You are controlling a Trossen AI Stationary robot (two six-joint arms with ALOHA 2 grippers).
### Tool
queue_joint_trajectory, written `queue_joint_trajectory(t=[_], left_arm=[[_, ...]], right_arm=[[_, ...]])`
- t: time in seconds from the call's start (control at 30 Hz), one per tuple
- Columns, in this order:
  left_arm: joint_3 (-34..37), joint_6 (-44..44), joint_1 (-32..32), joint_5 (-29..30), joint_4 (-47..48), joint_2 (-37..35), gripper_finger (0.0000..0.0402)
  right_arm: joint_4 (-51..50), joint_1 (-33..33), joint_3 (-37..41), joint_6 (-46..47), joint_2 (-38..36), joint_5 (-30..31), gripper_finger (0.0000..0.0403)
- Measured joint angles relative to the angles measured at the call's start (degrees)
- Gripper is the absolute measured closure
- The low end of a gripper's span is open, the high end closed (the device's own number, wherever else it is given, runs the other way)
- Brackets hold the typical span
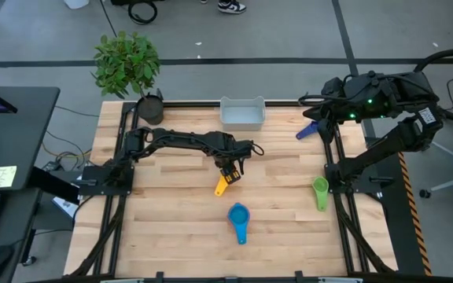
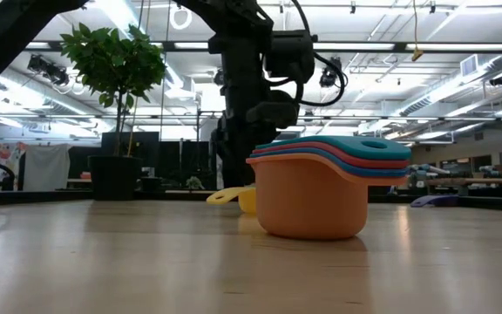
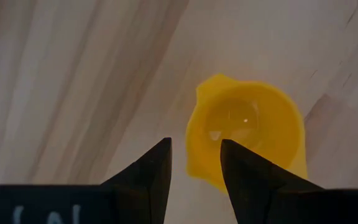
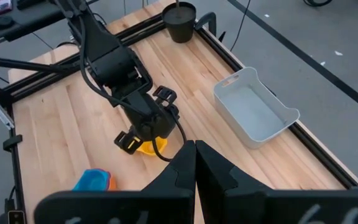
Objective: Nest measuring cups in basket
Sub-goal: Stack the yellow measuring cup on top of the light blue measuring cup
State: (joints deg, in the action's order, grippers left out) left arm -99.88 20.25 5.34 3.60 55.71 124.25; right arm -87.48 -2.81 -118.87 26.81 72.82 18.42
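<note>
A yellow measuring cup [image 1: 222, 185] [image 3: 247, 134] lies open side up on the table's middle. My left gripper [image 3: 194, 163] [image 1: 229, 169] hangs just above it, pointing down, open, with the cup's rim under the gap between its fingers; no touch shows. A nested stack of cups [image 2: 321, 187] [image 1: 238, 215], orange at the bottom and light blue on top, stands nearer the front edge. A green cup [image 1: 320, 191] and a purple cup [image 1: 307, 130] lie at the right. The pale basket [image 1: 242, 113] [image 4: 253, 112] stands at the far edge. My right gripper [image 4: 194, 163] is shut, raised over the far right.
A dark plant pot [image 1: 150, 106] with a green plant stands at the table's far left corner. Black frame rails [image 1: 333, 169] run along the left and right sides. Bare wood lies between the yellow cup and the basket.
</note>
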Motion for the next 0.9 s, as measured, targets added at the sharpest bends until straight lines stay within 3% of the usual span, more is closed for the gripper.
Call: queue_joint_trajectory(t=[0.57,0.67,0.8,0.9], left_arm=[[0.0,-0.5,0.1,-1.1,-3.0,2.9,0.0268],[0.0,-0.5,0.3,-1.2,-2.9,2.9,0.0297],[0.0,0.1,0.5,-1.2,-1.9,2.9,0.0373],[-0.1,1.9,0.6,-1.4,-2.1,2.8,0.0386]], right_arm=[[0.1,0.0,0.0,-0.6,0.0,-0.1,0.0394],[0.4,0.0,0.0,-1.1,0.0,-0.1,0.0394],[0.5,0.0,0.0,-1.5,0.0,0.0,0.0394],[0.5,-0.1,0.0,-1.5,0.0,0.0,0.0394]])
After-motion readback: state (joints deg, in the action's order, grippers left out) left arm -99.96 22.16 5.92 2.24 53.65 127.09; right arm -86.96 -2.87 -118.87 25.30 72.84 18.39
